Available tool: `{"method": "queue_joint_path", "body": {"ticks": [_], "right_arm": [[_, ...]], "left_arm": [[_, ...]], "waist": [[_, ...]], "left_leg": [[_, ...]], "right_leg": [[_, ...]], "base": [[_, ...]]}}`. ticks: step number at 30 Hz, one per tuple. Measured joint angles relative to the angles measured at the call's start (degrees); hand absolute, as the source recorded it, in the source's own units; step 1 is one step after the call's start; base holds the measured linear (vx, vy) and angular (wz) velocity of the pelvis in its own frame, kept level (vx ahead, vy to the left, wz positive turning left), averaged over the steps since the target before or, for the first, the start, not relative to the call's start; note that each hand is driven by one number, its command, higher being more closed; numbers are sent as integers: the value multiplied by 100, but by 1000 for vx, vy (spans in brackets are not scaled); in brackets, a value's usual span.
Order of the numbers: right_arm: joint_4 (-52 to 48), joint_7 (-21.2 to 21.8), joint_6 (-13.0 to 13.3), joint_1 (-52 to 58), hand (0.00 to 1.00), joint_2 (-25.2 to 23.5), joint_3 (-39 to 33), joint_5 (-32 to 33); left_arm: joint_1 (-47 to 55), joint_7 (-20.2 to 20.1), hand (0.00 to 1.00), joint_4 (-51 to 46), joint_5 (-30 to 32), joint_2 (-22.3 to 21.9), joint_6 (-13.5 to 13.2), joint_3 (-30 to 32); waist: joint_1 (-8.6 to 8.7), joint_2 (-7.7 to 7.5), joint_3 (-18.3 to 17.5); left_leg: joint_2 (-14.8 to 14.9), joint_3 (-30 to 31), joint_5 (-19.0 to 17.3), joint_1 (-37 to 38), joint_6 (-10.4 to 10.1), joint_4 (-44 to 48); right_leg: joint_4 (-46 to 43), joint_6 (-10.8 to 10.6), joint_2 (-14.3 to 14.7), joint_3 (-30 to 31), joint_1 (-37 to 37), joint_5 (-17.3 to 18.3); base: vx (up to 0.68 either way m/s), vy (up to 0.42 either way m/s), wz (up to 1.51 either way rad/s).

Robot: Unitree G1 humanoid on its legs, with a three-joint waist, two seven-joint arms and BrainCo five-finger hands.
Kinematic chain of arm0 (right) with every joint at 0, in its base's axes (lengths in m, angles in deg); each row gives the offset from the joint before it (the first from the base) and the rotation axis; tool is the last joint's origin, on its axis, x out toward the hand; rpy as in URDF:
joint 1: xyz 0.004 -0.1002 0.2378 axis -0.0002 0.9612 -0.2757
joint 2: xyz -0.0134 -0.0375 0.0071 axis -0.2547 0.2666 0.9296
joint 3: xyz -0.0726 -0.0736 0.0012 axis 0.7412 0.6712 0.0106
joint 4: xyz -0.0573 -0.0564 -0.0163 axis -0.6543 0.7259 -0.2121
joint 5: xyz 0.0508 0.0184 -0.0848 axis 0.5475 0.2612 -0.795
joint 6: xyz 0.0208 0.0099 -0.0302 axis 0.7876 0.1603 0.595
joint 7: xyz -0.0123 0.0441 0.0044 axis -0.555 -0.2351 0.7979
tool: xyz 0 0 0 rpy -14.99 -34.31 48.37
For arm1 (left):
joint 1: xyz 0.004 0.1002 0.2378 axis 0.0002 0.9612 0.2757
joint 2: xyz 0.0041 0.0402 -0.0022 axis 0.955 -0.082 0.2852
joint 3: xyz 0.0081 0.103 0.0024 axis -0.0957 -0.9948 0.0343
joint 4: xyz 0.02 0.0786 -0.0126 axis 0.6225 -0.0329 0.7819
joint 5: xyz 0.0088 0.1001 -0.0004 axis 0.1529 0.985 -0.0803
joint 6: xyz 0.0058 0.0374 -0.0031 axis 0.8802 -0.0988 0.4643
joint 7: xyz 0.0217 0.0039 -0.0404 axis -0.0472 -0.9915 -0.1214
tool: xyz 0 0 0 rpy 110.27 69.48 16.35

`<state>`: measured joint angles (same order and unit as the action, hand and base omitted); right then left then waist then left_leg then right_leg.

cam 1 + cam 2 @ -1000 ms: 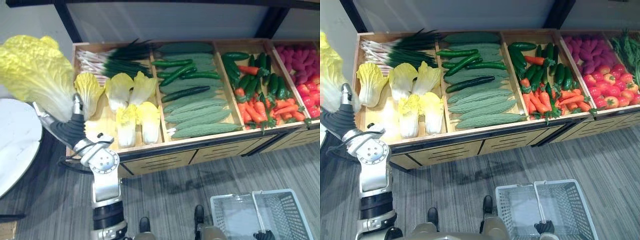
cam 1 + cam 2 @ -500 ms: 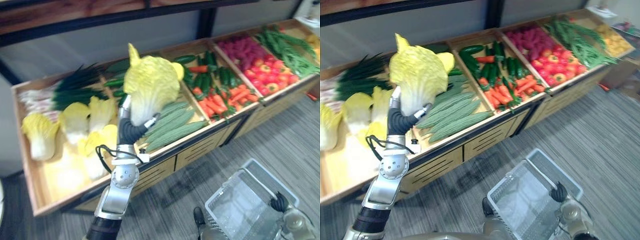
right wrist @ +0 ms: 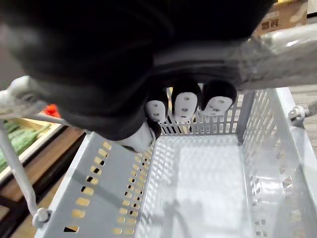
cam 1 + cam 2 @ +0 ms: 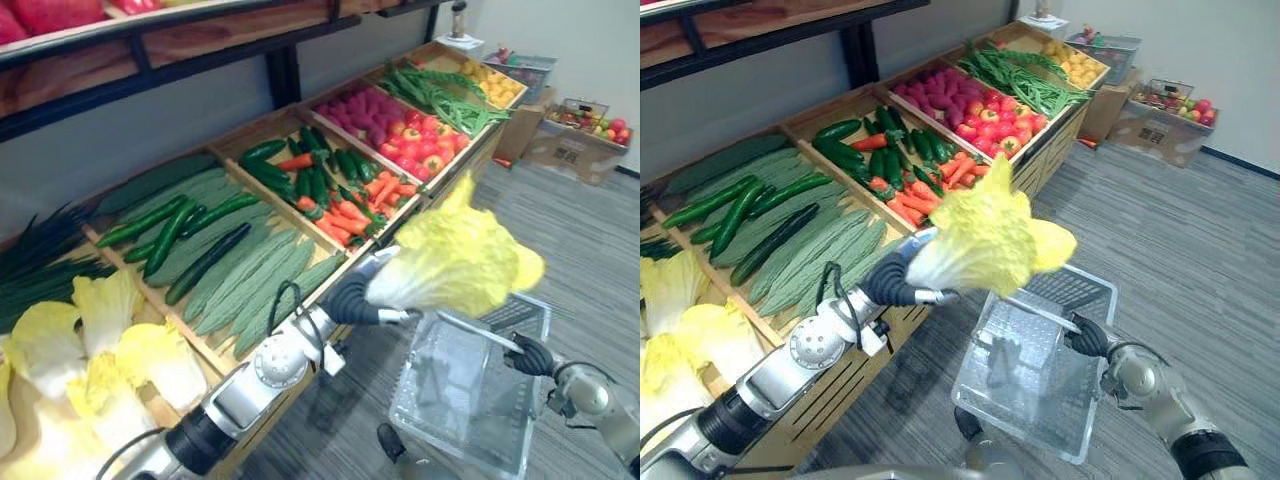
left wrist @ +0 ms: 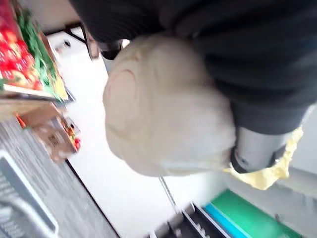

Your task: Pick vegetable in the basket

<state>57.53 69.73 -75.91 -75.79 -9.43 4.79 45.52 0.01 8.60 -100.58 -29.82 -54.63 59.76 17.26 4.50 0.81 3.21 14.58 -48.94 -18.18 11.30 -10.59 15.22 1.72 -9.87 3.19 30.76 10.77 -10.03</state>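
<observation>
While the right hand [image 4: 528, 355] curls round the handle [image 4: 478, 333] to steady the basket [image 4: 425, 405], the left hand [image 4: 378, 277] clasps the cabbage [image 4: 455, 260] by its base over the far rim.

Wooden counter [image 4: 865, 375], compartmented: cucumbers [image 4: 735, 210], ridged gourds [image 4: 825, 255], carrots [image 4: 960, 170], tomatoes [image 4: 1005, 115], green beans [image 4: 1025, 80]. Cardboard box [image 4: 1160, 125] of fruit on grey floor [image 4: 1200, 260].
</observation>
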Motion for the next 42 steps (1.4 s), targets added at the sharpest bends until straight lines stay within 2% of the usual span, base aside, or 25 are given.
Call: {"method": "queue_joint_path", "body": {"ticks": [5, 10, 13, 20, 25, 35, 42], "right_arm": [[0, 210, -3, -209, 100, 35, 59, 446], [12, 253, -29, -559, 100, 52, 219, 852], [14, 346, -64, -659, 100, 57, 219, 978], [-5, 560, -93, -971, 100, 261, 518, 1170], [-425, 720, -138, -1063, 100, 429, 918, 1173], [-1098, 990, -143, -1166, 100, 424, 1155, 1172], [-1098, 1071, -238, -1166, 100, 420, 1192, 1170]], "left_arm": [[-428, -600, 100, 0, -306, 279, -157, -843], [-553, -1167, 100, 138, -530, 432, -285, -1482], [-592, -1270, 100, 407, -522, 434, -287, -1712], [-609, -1285, 100, 1141, -376, 311, -277, -1994], [-614, -1248, 100, 1828, 148, -74, -227, -1979], [-712, -817, 100, 3413, 1753, -1525, -46, -1353], [-1030, -532, 100, 4247, 2490, -2089, 29, -1335]], "waist": [[-9, 131, -43], [7, 163, -36], [29, 219, -41], [159, 221, -34], [226, 182, -5], [296, 60, 171], [296, 18, 199]], "left_leg": [[208, -276, -84, 69, -124, 218], [348, -566, -189, 75, -203, 449], [453, -608, -255, 76, -224, 582], [508, -873, -270, 89, -230, 637], [495, -1010, -270, 104, -229, 636], [492, -1147, -270, 128, -229, 638], [493, -1148, -270, 117, -229, 641]], "right_leg": [[-5, 58, 188, 140, 5, -50], [-45, 107, 320, 283, 126, -29], [-45, 112, 383, 281, 125, -27], [-77, 85, 401, 284, 201, -46], [-79, 83, 401, 313, 212, -43], [-188, 85, 473, 412, 301, -25], [-189, 85, 470, 412, 308, -26]], "base": [[10, -18, -21], [-2, -13, -26], [15, 0, -12], [42, 20, -3], [14, 25, -5], [-1, 7, -6], [0, 4, 0]]}}
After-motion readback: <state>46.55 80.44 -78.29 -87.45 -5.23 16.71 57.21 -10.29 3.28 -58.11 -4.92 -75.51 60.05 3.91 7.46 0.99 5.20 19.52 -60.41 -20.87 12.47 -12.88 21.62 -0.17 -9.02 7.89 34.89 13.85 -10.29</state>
